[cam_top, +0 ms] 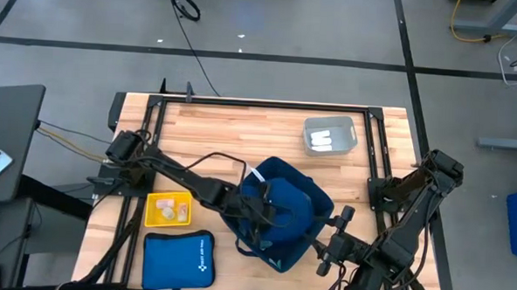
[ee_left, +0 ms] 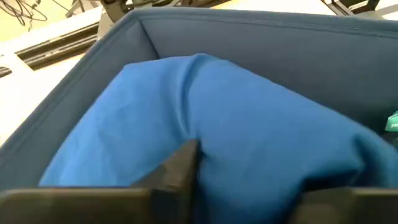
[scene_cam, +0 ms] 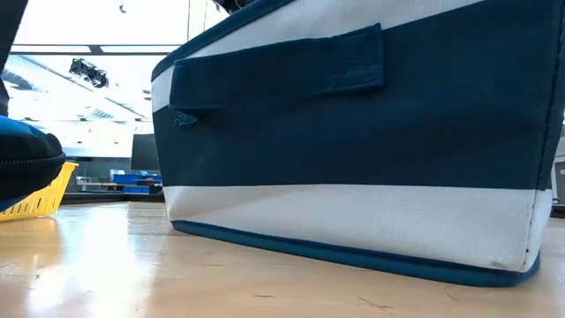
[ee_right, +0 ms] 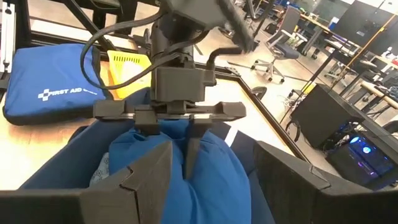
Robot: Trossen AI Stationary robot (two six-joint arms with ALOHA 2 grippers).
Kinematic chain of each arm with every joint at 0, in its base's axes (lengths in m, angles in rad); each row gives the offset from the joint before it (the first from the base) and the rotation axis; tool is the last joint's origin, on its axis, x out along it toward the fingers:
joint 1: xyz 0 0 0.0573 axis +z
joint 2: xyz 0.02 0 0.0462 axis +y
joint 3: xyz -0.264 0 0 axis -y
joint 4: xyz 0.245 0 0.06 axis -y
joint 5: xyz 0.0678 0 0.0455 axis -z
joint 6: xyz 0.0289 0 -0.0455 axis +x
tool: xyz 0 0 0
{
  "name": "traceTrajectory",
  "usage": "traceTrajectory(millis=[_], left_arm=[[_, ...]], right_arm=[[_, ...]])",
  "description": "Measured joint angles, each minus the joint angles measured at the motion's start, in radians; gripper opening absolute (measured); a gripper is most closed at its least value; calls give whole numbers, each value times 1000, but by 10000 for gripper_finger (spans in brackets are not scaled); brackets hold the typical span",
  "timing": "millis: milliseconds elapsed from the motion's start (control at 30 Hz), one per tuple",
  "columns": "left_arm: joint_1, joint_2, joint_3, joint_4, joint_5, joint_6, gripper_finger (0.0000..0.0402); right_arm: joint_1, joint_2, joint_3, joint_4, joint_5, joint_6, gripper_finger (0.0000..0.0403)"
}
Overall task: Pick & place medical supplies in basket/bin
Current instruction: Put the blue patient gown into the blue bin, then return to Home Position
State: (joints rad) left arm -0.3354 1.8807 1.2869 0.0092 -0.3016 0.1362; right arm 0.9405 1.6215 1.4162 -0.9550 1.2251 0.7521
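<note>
At the left of the wooden table [cam_top: 215,134], seen from above, a small yellow plastic tray [cam_top: 168,208] holds a few pale small supplies, and just below it lies a flat bright-blue zip pouch [cam_top: 177,260] with white lettering. The left arm reaches from the table's left edge toward the middle, and the left gripper [ee_right: 177,127] hangs over the open top of a dark-blue fabric basket with a white band [scene_cam: 353,150]. In the right wrist view its two fingers stand a little apart around a raised fold of the large blue cloth [ee_right: 199,174], touching it on both sides; whether they grip the fold firmly cannot be told. The cloth lies bunched inside the basket, filling most of it, and a patch of teal speckled cloth [ee_right: 102,168] shows at its edge, also inside the basket. The basket sits in the middle of the table, toward the near edge. Farther right and toward the back, a grey plastic bin [cam_top: 330,136] holds three white rolls [cam_top: 321,140] lying side by side. The right gripper [cam_top: 335,238] is at the basket's right rim, its fingers spread apart with the basket's edge and cloth between them.
</note>
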Motion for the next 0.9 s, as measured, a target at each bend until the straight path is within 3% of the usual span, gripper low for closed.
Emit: traceTrajectory(millis=[167,333,500,667,900], left_arm=[[-17,-42,-1,16,11,32,220],[-36,-89,-1,1,10,53,276],[-68,-131,-1,8,7,93,285],[-96,-153,-1,13,-5,135,285],[-145,-204,-2,6,-162,167,285]], right_arm=[[0,0,0,-1,-2,0,233],[0,0,0,-1,-3,0,233],[0,0,0,-1,-10,-8,233],[0,0,0,0,-95,-49,233],[0,0,0,54,-71,-89,233]])
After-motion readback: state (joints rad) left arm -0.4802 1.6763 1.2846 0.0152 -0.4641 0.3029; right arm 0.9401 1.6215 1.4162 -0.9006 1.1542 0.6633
